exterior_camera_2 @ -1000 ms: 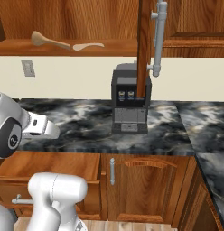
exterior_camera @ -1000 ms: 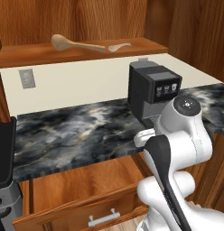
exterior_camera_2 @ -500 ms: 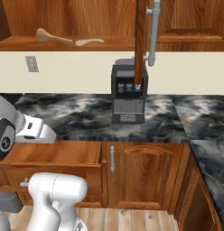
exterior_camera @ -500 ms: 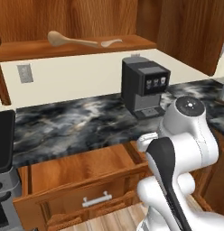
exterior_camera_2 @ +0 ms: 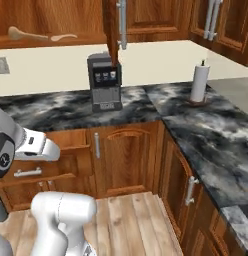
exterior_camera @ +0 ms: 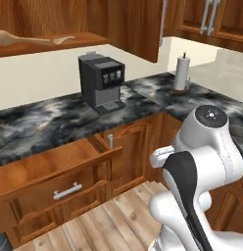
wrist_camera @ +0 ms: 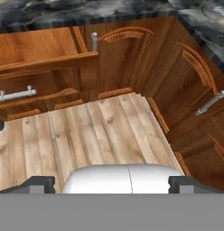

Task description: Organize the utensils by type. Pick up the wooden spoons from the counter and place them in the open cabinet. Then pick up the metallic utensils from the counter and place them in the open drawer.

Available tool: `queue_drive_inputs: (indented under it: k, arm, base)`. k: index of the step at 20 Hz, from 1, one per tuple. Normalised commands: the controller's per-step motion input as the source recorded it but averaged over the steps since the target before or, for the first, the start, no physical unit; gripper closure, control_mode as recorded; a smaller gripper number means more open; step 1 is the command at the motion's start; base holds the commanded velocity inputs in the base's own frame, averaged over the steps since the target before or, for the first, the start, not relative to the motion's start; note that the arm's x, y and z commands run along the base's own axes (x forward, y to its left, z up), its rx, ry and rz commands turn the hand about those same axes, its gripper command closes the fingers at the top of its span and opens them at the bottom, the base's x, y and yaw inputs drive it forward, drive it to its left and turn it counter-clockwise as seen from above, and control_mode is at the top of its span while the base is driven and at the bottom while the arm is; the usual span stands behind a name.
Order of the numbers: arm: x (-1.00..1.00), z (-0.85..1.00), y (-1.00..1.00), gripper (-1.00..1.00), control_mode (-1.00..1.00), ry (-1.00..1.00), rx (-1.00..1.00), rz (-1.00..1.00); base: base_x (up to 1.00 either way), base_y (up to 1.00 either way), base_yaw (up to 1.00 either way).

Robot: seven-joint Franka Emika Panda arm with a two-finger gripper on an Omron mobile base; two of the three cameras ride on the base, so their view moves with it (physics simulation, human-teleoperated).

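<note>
Open cabinet shelf (exterior_camera: 84,39) up top holds both wooden spoons: large spoon (exterior_camera: 18,38) at left, small spoon (exterior_camera: 62,39) just right of it, lying flat, ends near each other; same pair visible from the right base view, large (exterior_camera_2: 26,34), small (exterior_camera_2: 63,37). Open drawer (exterior_camera: 50,164) pulled out under the table (exterior_camera: 40,122), plain wooden bottom showing, contents at back not visible; hand view also shows the drawer (wrist_camera: 37,47) pulled out with bare wood bottom on the part in view. Metallic utensils can't be made out on the marbled table from any view. Coffee machine (exterior_camera: 101,81) stands on the table beneath the open cabinet door (exterior_camera: 133,24); paper towel roll (exterior_camera: 182,72) upright on the corner stretch of the table, well apart. Claw (wrist_camera: 111,182) spread wide, released, nothing between the tips, pointing down at the wooden floor (wrist_camera: 86,131) in front of the lower cabinet doors (wrist_camera: 118,58).
</note>
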Motion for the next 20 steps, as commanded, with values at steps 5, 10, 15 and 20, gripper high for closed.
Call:
queue_drive_inputs:
  k: [5,10,15,20]
  arm:
    - [0.0,0.0,0.0,-1.0,1.0,0.0,0.0,0.0]
    - [0.0,0.0,0.0,-1.0,1.0,0.0,0.0,0.0]
    - [0.0,0.0,0.0,-1.0,1.0,0.0,0.0,0.0]
    - [0.0,0.0,0.0,-1.0,1.0,0.0,0.0,0.0]
  base:
    - [-0.21,0.08,-1.0]
    - [-0.17,0.07,-1.0]
    - [-0.04,0.06,-1.0]
    - [0.0,0.08,-1.0]
